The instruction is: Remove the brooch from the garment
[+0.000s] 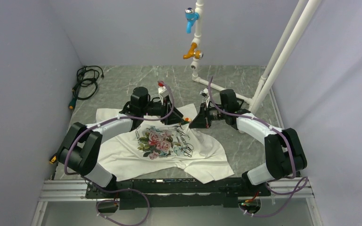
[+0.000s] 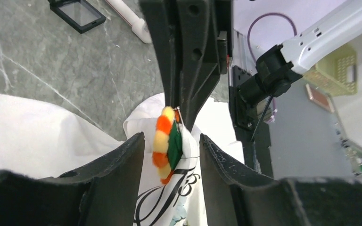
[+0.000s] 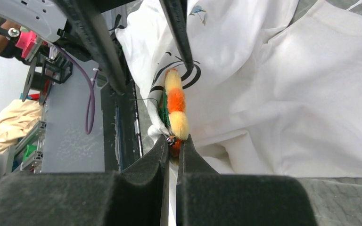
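The white T-shirt with its rose print lies on the marble table; one edge is lifted into a fold. The brooch, orange and yellow puffs on a green backing, hangs on that fold. It also shows in the right wrist view and as a small orange dot from above. My right gripper is shut on the brooch's near end; from above it sits at the shirt's upper right edge. My left gripper is open, its fingers on either side of the brooch and fold without touching them.
A coiled black cable lies at the back left. White pipes with a blue valve and an orange valve stand at the back right. A yellow-and-black tool lies by the left arm's base. A small black frame lies on the table.
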`<state>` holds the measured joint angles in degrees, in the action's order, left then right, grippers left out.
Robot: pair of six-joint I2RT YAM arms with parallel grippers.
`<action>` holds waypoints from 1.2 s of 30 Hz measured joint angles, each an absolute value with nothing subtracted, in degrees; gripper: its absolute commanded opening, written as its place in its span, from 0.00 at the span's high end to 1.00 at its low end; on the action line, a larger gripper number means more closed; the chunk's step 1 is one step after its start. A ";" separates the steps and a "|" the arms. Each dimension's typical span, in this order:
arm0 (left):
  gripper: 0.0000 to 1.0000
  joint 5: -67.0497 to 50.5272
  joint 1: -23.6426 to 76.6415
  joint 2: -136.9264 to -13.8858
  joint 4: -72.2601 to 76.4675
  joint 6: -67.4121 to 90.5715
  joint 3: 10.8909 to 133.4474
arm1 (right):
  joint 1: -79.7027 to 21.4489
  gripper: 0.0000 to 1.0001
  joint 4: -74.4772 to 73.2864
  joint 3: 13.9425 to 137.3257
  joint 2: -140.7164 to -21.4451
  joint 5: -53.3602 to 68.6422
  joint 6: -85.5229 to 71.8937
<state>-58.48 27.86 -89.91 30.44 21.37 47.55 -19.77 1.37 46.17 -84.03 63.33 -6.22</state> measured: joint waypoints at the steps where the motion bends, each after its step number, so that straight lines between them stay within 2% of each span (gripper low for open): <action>1: 0.49 -58.24 28.21 -89.17 28.93 19.73 48.05 | -19.92 1.00 0.93 46.24 -83.99 63.26 -5.98; 9: 0.50 -52.38 32.88 -87.57 16.40 9.80 52.56 | -22.02 1.00 -2.02 46.98 -82.41 61.60 -4.86; 14: 0.60 -51.24 33.58 -87.92 13.37 7.99 53.65 | -22.61 1.00 -3.18 46.98 -81.52 61.01 -4.23; 19: 0.52 -51.18 33.58 -88.01 12.05 7.55 53.67 | -22.61 1.00 -3.42 46.98 -81.49 60.27 -4.29; 23: 0.52 -51.40 33.71 -88.01 12.14 7.60 53.67 | -22.61 1.00 -3.42 46.98 -81.49 59.99 -4.51; 32: 0.64 -50.85 34.74 -88.14 11.09 6.55 53.80 | -22.61 1.00 -3.01 46.98 -81.49 59.66 -6.02; 36: 0.81 -50.50 34.76 -88.66 10.66 6.39 54.63 | -22.59 1.00 -2.26 46.94 -81.49 59.22 -6.98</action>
